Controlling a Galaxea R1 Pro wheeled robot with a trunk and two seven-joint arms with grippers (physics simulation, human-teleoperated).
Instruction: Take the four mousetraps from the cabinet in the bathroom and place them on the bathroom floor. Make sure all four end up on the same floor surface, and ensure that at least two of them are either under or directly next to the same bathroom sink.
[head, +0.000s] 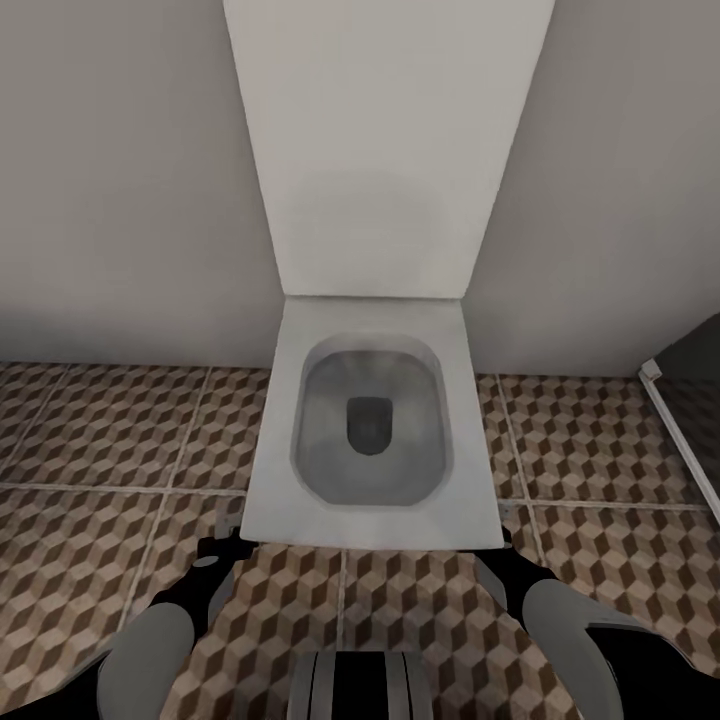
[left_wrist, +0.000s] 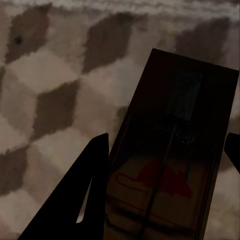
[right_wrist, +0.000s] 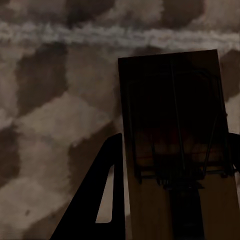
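Two mousetraps ride clamped for carrying: the left gripper (left_wrist: 165, 150) pinches one mousetrap (left_wrist: 172, 150), the right gripper (right_wrist: 175, 150) another (right_wrist: 172, 135), above the bathroom floor (head: 100, 440) facing a toilet (head: 372, 440).

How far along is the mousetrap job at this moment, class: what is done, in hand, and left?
Done: nothing shows as placed; no trap lies on the bathroom floor in the head view. In hand: the left gripper holds a mousetrap between its fingers, and the right gripper holds another mousetrap. Left: the robot faces a toilet, so both still need setting down by the sink.
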